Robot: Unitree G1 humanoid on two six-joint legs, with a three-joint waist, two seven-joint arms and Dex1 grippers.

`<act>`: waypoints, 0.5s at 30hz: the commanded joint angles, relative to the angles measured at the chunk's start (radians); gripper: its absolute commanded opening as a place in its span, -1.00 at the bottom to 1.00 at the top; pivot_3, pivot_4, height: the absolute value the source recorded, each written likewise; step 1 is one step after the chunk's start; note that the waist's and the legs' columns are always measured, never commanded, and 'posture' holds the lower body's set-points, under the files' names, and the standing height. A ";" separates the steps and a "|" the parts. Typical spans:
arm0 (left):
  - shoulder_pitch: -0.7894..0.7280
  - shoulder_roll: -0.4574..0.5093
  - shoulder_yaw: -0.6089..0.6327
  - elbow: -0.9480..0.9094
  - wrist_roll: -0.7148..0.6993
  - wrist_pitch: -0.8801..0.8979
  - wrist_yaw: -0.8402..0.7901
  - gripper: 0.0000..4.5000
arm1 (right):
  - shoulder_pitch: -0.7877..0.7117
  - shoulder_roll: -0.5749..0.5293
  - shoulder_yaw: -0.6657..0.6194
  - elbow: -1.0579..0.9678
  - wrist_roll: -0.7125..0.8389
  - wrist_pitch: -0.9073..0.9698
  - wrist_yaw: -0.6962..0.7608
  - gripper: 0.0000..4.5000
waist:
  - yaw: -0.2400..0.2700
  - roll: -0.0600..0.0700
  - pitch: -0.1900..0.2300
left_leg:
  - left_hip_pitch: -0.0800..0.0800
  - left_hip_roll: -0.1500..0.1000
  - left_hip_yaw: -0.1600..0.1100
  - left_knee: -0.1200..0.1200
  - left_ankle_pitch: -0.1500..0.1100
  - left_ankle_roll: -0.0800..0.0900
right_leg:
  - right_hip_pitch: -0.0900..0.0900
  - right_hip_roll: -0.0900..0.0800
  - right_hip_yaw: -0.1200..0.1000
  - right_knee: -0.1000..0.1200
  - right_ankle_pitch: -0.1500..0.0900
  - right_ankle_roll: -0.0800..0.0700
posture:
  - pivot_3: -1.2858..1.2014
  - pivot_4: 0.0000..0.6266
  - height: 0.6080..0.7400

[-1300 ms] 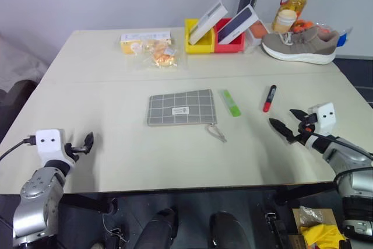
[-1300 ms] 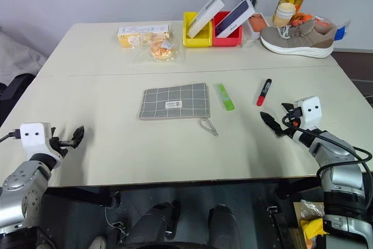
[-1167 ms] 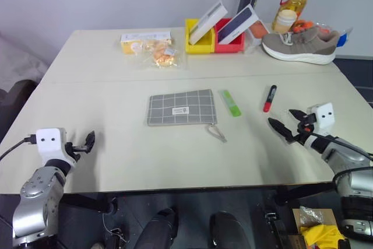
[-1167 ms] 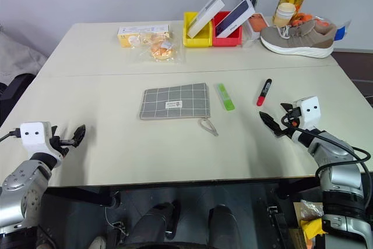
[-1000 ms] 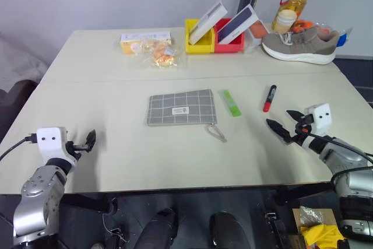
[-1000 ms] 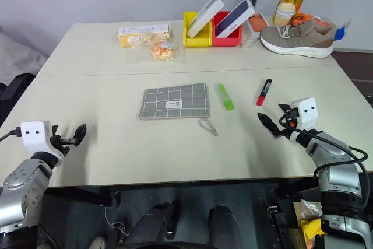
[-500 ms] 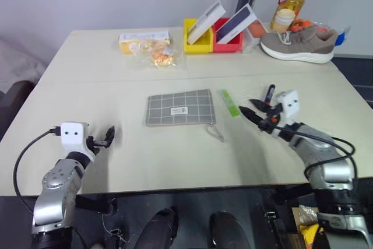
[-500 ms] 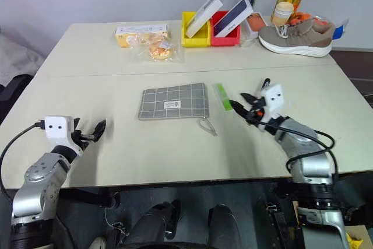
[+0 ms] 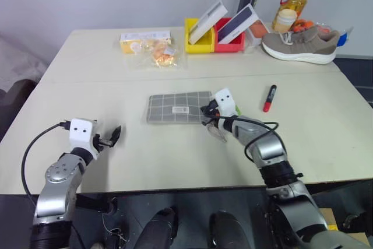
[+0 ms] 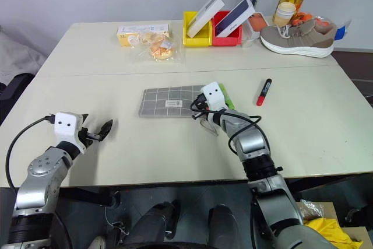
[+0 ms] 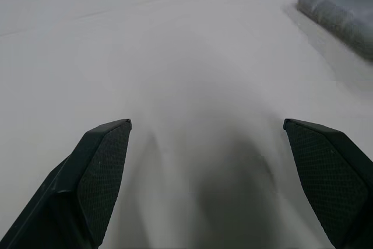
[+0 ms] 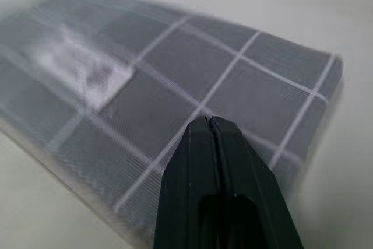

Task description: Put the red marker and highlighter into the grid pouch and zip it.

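The right gripper (image 10: 197, 108) has swung in from the right edge of the surface to the pouch (image 10: 169, 101) and snapped shut, seemingly empty, at its right end. It may be going for the zipper cord, though the arm hides it. The marker (image 10: 263, 92) lies untouched; the highlighter (image 10: 227, 96) is mostly hidden. The left gripper (image 10: 105, 127) hovers wide open and empty near the left edge.

Beige table (image 9: 145, 150) with pouch (image 9: 175, 109), marker (image 9: 269, 98), shoe (image 9: 300, 45)
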 commanded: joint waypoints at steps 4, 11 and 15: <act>-0.080 0.065 -0.027 0.097 0.060 -0.128 -0.053 1.00 | -0.014 0.040 -0.048 0.043 0.021 0.064 -0.019 -0.98 | -0.001 0.000 -0.001 | 0.001 0.000 0.000 0.000 0.000 0.000 | 0.000 0.001 0.000 0.001 0.001 -0.001 | 0.03 -0.52 1.00; -0.289 0.132 -0.216 0.396 0.241 -0.498 -0.167 1.00 | -0.015 0.062 -0.029 0.036 0.005 0.060 -0.019 -0.98 | -0.001 -0.001 -0.001 | 0.002 0.000 0.000 0.000 0.001 -0.001 | 0.000 0.001 -0.001 0.002 0.001 -0.001 | 0.03 -0.52 1.00; -0.438 0.147 -0.342 0.649 0.348 -0.776 -0.232 1.00 | -0.009 0.070 -0.012 0.023 -0.011 0.055 -0.019 -0.98 | -0.009 -0.001 -0.001 | 0.002 0.000 0.000 0.000 0.001 -0.001 | 0.000 0.001 0.000 0.003 0.001 -0.001 | 0.03 -0.52 1.00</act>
